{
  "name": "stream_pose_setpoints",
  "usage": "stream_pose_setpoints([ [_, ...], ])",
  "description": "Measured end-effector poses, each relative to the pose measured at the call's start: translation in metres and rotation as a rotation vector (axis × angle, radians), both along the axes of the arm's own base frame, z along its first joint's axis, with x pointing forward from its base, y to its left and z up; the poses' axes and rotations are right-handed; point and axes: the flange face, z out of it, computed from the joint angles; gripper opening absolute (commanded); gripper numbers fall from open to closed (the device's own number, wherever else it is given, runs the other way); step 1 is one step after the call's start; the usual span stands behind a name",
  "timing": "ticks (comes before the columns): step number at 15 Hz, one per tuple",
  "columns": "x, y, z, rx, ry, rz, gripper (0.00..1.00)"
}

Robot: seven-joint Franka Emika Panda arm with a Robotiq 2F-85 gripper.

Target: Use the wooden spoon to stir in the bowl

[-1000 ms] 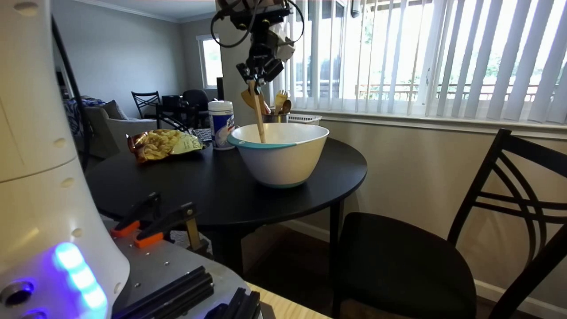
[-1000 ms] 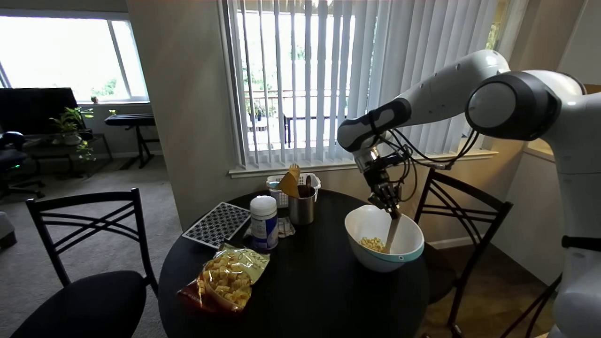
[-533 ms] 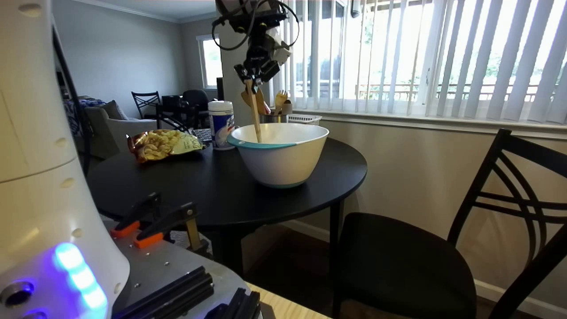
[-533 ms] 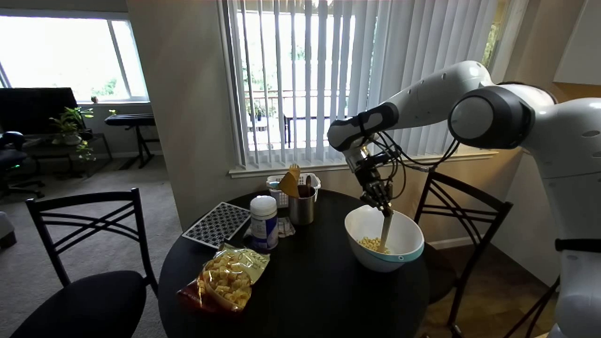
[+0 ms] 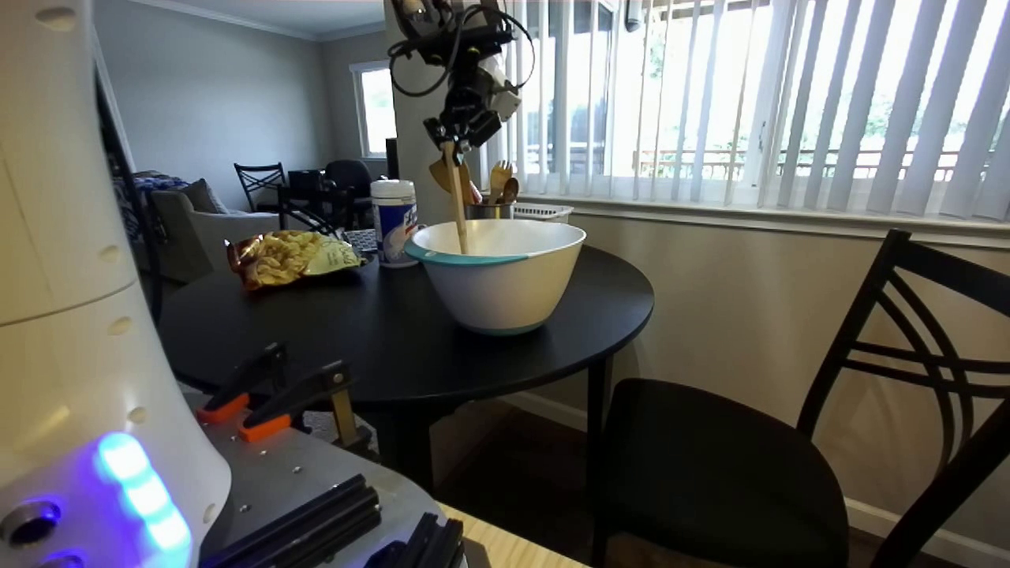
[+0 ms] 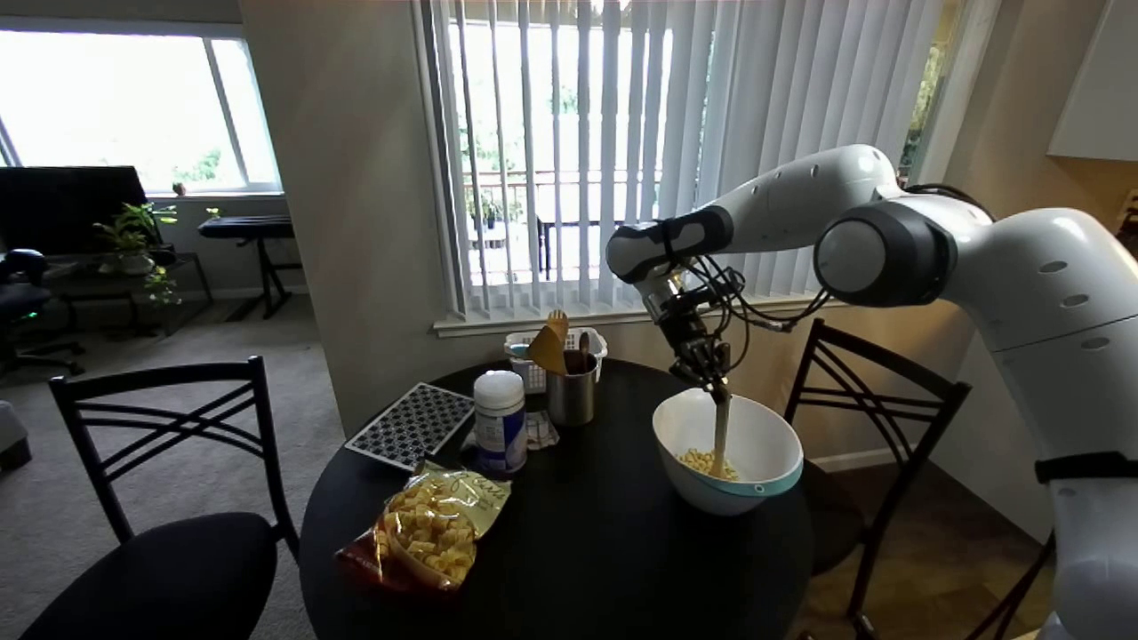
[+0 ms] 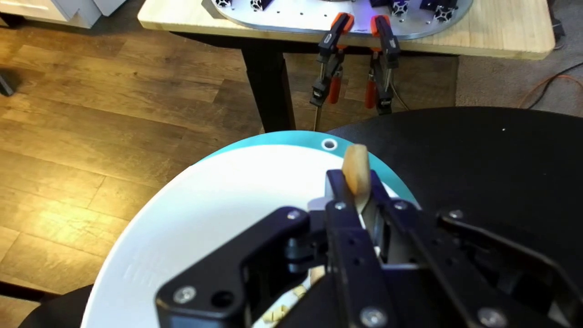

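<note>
A black two-fingered gripper (image 7: 356, 182) clenches a slim light-tan wooden spoon (image 6: 721, 431) near its top, the lower end among pale-yellow pieces (image 6: 696, 460) inside a large round white bowl (image 5: 505, 292), beside the robot-facing edge of a smooth round black table (image 6: 578, 551). The spoon looks light and rigid, likely to swivel if pinched loosely; high on the handle seems the right hold. Across from me, a steel utensil holder (image 6: 571, 400) stands by the edge nearest vertical white blinds (image 6: 791, 116).
</note>
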Motion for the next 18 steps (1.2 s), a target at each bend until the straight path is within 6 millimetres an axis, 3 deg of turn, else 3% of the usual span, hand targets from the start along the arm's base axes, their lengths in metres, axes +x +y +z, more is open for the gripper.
stream_pose_setpoints([
  [7, 0.028, 0.024, -0.002, -0.051, -0.032, -0.035, 0.03],
  [18, 0.072, 0.028, 0.009, -0.011, -0.224, -0.065, 0.03],
])
